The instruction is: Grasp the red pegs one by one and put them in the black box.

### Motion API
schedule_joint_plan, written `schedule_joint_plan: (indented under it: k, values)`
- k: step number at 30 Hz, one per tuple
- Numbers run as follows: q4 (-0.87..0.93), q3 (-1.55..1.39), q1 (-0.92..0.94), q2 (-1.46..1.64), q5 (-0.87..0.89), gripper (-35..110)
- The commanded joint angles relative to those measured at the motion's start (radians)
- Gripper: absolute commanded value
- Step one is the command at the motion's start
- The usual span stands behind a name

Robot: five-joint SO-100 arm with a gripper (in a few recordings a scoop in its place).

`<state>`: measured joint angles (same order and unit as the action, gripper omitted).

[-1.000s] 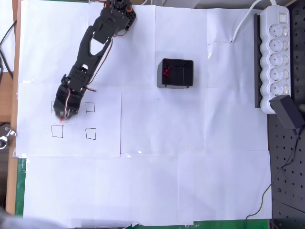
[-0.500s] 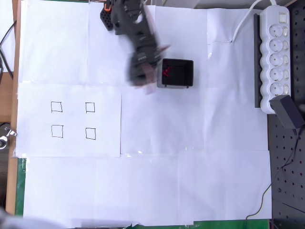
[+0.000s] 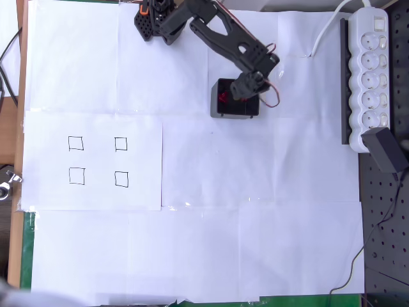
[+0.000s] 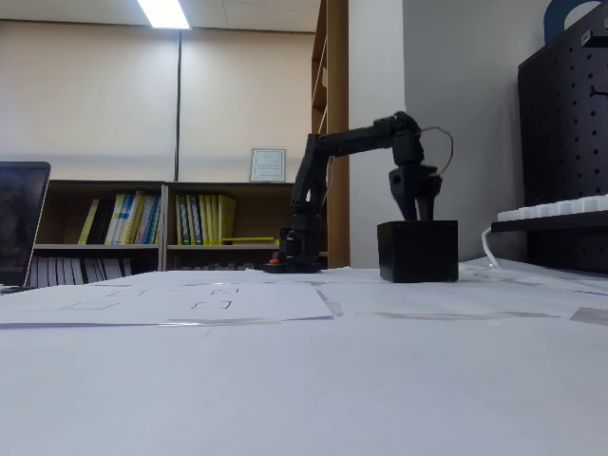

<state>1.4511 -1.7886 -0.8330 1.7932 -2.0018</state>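
Observation:
The black box [image 3: 233, 114] stands on the white paper at upper centre, and in the fixed view the black box [image 4: 416, 252] is right of centre. Red pegs [image 3: 222, 97] lie inside it against its left wall. My black arm reaches from its base at the top edge to the box. My gripper [image 3: 245, 91] hangs over the right half of the box's opening. In the fixed view my gripper [image 4: 415, 217] points straight down with its tips just above the rim. The fingers look narrowly parted, and I cannot make out whether a peg is between them.
Four small drawn squares [image 3: 99, 160] mark the paper at left. A white power strip [image 3: 370, 70] and a black adapter [image 3: 385, 148] lie along the right edge beside a black perforated board [image 3: 386, 243]. Wide bare paper lies below the box.
My arm has swung from the drawn squares at left across to the black box, and my gripper now hangs over the opening.

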Motion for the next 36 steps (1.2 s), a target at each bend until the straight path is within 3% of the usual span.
schedule_joint_plan:
  k: [1, 7, 13, 16, 20, 26, 28, 36]
  values:
    - [0.038, -0.021, 0.008, -0.008, 0.026, 14]
    - [0.130, -0.109, 0.032, -0.049, 0.044, 21]
    - [0.115, -0.187, 0.155, -0.453, 0.126, 21]
    - [-0.025, 0.041, 0.330, -0.715, 0.244, 21]
    - [-0.149, 0.459, 0.572, -0.989, 0.405, 0]
    - [-0.382, 1.135, 0.816, -1.359, 0.561, 0]
    - [-0.394, 1.308, 0.862, -1.499, 0.611, 0]
    - [-0.288, 1.568, 0.824, -1.729, 0.506, 0]
